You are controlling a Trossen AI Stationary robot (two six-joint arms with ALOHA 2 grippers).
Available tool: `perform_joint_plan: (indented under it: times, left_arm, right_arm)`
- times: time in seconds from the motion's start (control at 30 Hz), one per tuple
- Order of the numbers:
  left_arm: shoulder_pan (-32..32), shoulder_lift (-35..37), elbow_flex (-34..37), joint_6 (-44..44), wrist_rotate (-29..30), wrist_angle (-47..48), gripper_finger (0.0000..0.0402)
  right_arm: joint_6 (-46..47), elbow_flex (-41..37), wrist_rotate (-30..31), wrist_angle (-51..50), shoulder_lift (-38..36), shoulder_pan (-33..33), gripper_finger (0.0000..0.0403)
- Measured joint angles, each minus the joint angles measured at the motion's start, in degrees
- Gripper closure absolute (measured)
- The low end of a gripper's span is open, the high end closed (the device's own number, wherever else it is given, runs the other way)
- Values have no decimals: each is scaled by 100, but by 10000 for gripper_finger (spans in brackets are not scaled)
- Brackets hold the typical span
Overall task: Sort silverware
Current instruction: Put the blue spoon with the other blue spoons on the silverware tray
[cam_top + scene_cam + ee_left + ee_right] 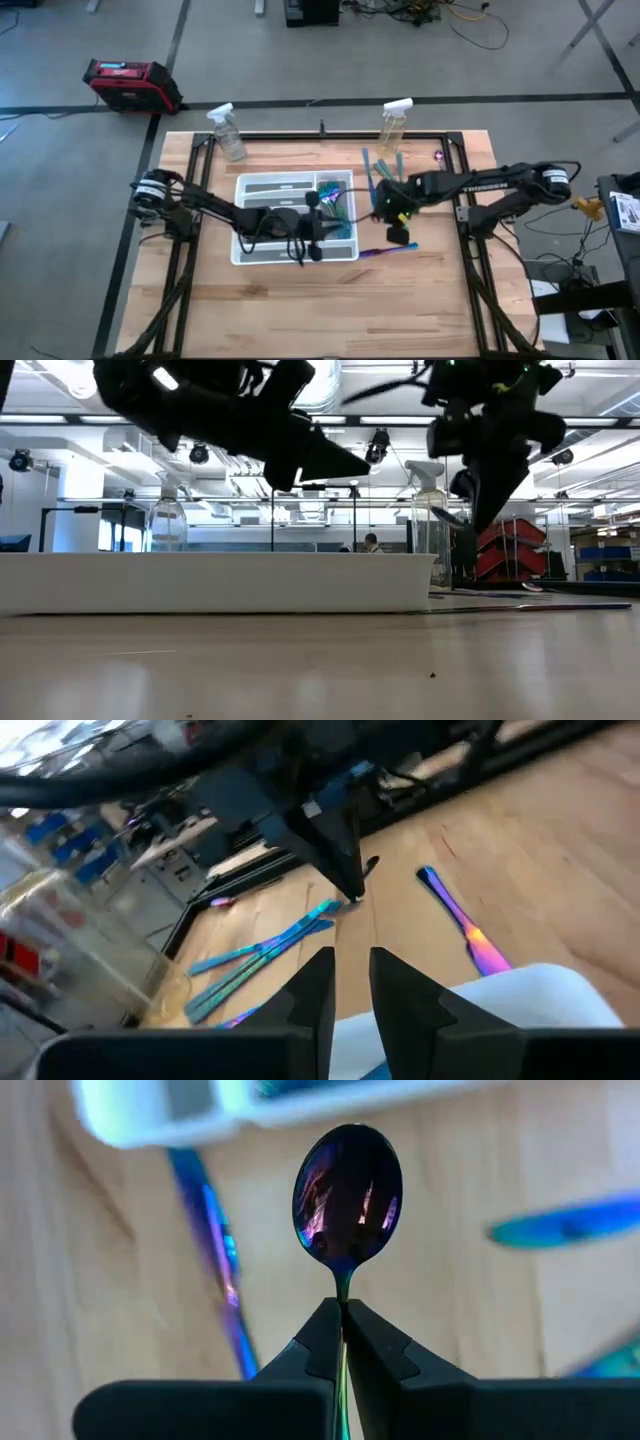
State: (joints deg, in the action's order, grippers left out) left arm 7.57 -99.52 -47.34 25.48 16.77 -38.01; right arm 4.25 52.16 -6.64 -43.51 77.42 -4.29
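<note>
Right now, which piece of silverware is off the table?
The purple spoon, pinched by its handle in the right end effector; the other loose pieces lie flat on the table.

White tray (215,582) on table, two dark arms above, spray bottle (166,520) behind

Held roughly level in closed fingers: a purple iridescent spoon (347,1195), bowl pointing sideways. Lay flat on the wood — a slim blue-to-magenta utensil (462,921) beside the white tray (245,185); teal pieces (262,956) grouped nearby; more stowed inside the tray.
</note>
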Motion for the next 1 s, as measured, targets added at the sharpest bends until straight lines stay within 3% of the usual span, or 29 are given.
perform_joint_plan:
  times: [0.2, 0.4, 0.53, 0.77, 1.0]
  left_arm:
    - [165, -22, -509, 959, -151, 932, 301]
    - [341, -18, -591, 1735, -144, 980, 257]
    - [361, -18, -594, 2209, -102, 929, 237]
    - [367, -16, -654, 2527, 35, 903, 225]
    - [393, -13, -675, 2509, 14, 1256, 246]
  right_arm:
    - [24, 409, -490, 196, 235, 307, 403]
    - [-242, 798, -1139, 388, 452, 319, 403]
    - [-379, 1117, -1200, 391, 696, 353, 403]
    - [-583, 1709, -1512, 318, 1285, 373, 403]
    - [-745, 2056, -1645, 283, 1556, 432, 403]
